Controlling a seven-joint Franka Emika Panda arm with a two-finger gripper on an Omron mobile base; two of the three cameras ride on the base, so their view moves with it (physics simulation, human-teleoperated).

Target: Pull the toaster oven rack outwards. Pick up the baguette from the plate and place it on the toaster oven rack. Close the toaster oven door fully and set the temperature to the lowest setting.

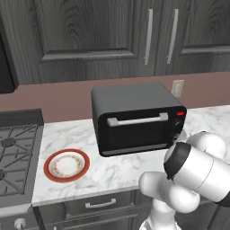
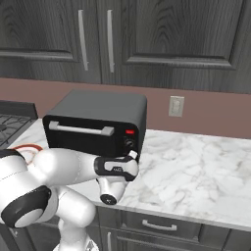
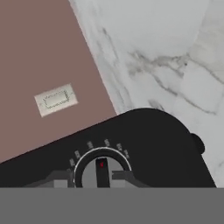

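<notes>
The black toaster oven (image 1: 134, 101) (image 2: 100, 110) stands on the marble counter. Its toaster oven door (image 1: 134, 132) is shut, with the silver bar handle across the top. My gripper (image 2: 131, 155) (image 3: 102, 177) reaches the right end of the oven front. It is open around a round dial knob (image 3: 102, 168), with a fingertip (image 3: 124, 176) on each side. A red light (image 2: 130, 132) glows just above. The red-rimmed plate (image 1: 66, 165) lies to the left of the oven with nothing on it. The baguette and the toaster oven rack are hidden.
A gas stove (image 1: 13, 148) borders the counter on the left. A wall outlet (image 2: 176, 106) (image 3: 54, 99) sits on the brown backsplash behind the oven. Open marble counter (image 2: 196, 162) stretches to the right. Dark cabinets hang above, and drawers (image 2: 159, 225) lie below the counter edge.
</notes>
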